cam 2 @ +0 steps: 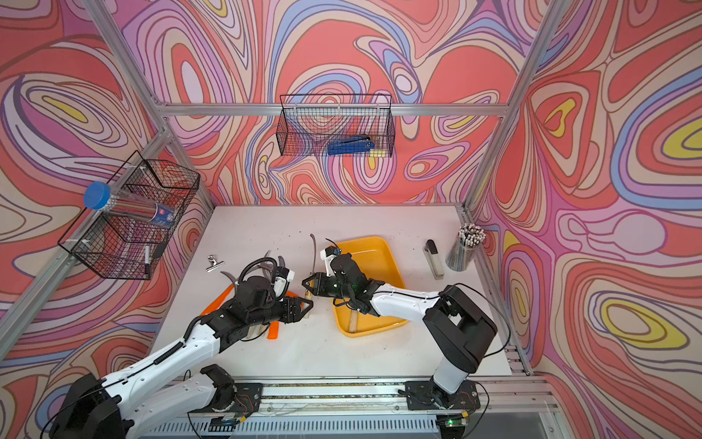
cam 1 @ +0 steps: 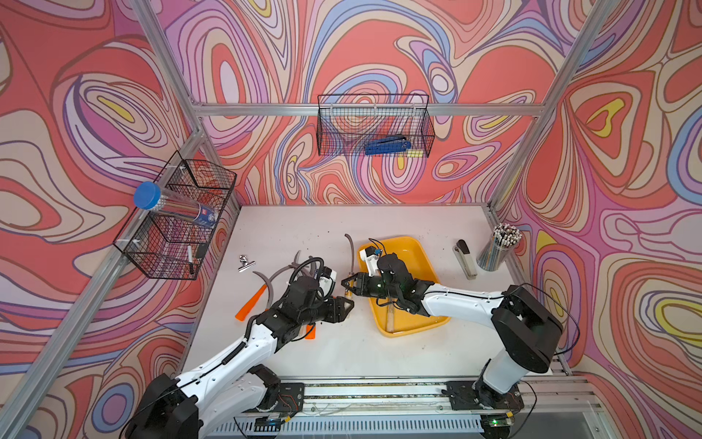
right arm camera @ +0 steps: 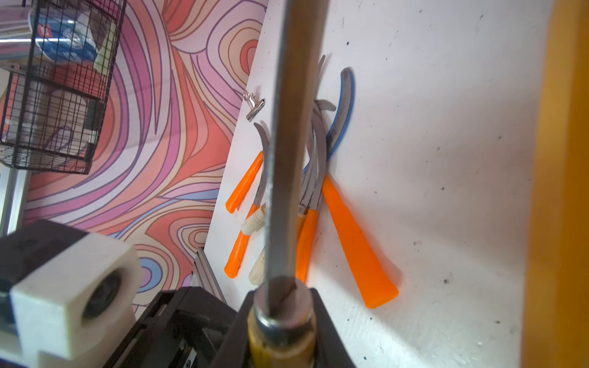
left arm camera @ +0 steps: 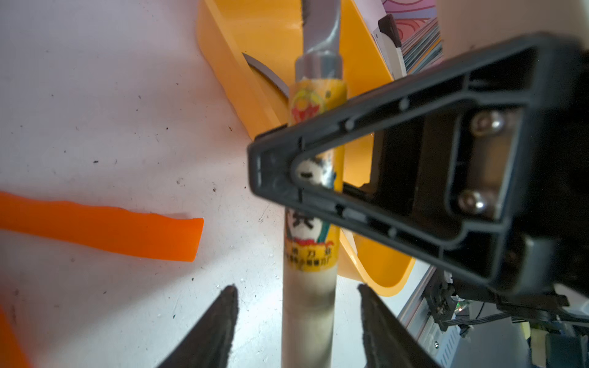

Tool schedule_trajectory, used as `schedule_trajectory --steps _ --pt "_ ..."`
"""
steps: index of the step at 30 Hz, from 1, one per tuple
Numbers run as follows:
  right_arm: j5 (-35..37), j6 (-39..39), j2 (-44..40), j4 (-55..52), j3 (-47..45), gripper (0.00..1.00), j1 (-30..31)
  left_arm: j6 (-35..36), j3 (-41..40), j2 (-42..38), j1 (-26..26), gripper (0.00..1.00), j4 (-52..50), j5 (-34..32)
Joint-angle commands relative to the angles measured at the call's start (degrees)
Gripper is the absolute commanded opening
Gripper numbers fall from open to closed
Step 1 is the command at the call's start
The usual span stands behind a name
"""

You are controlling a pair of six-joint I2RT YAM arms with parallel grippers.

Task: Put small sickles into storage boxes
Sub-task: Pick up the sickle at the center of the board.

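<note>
Here, right hand (cam 1: pixel 347 285): clamped across wood-handled sickle (left arm camera: pixel 314 105) at its label
Left hand (left arm camera: pixel 296 288): wide, either side of the pale handle end
Yellow tray (cam 1: pixel 414 243): just beside

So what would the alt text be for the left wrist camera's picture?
A pale wooden-handled sickle with a yellow label fills the centre, clamped by the black right gripper, while the left gripper is open, its dark fingertips either side of the handle's end. Behind is a bright-yellow plastic tray; an orange plastic handle lies on the white table.
</note>
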Motion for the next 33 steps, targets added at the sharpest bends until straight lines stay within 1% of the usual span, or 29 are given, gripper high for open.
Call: schedule_trajectory --steps 1,3,4,8,11,16,18,24,29,33 --pt "-0.28 -2.74 -0.54 -4.23 3.23 0.0 -2.09 1.73 5.0 -1.03 -0.06 0.88 -6.96 -3.05" --pt "-1.81 -3.8 -0.45 -7.06 4.62 0.0 -3.37 2.03 7.2 -1.1 -0.01 0.97 -10.6 -4.75" --pt "-2.48 -4.57 -0.32 -8.91 5.47 0.0 -3.99 1.97 8.22 -0.87 -0.04 1.0 -12.32 -5.71" --pt "-3.58 -9.53 -0.77 -18.26 9.6 0.0 -5.21 1.43 12.3 0.74 -0.03 1.0 -17.94 -8.99" --pt "-3.96 -12.48 -1.98 -23.84 11.99 0.0 -5.28 0.69 16.25 3.37 -0.02 1.0 -24.01 -14.37" --pt "-3.8 -16.27 -5.66 -29.4 12.21 0.0 -5.75 -0.13 22.01 9.84 -0.01 1.0 -30.25 -19.32" --pt "-6.64 -18.32 -6.74 -30.42 11.03 0.0 -7.13 -0.6 23.33 12.81 -0.07 1.0 -30.11 -19.44" --pt "-10.91 -22.07 -7.53 -32.17 7.18 0.0 -10.61 -0.68 26.03 20.45 -0.06 1.0 -28.64 -17.39" --pt "-10.49 -25.69 -7.66 -35.09 5.96 0.0 -11.65 -1.73 22.72 20.29 -0.02 1.0 -23.87 -16.82" --pt "-10.67 -27.92 -6.65 -37.5 5.76 0.0 -11.98 -1.79 23.26 21.67 -0.03 1.0 -23.04 -15.79"
